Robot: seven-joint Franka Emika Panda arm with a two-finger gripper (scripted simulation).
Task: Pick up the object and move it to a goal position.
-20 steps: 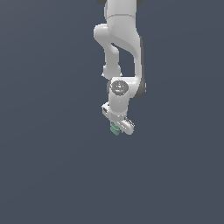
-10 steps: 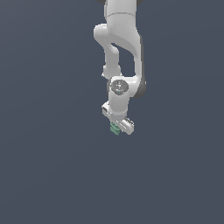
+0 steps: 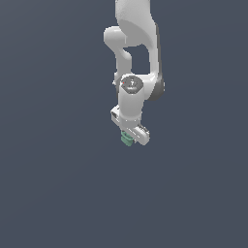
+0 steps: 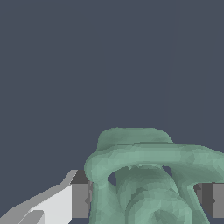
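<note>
Clamping the object (image 3: 127,139) (image 4: 148,183), the end effector (image 3: 131,137) hangs before plain grey.

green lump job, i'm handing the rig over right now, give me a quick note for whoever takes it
Tool: shut on the green lump, one pad on each side of it in the wrist view.
Lump: a pale teal-green irregular piece, just visible at the tool tip in the exterior view.
Done: the grasp looks made.
Left: carry the lump to the goal and release it. No goal marker shows in either view, so confirm the target first.
</note>
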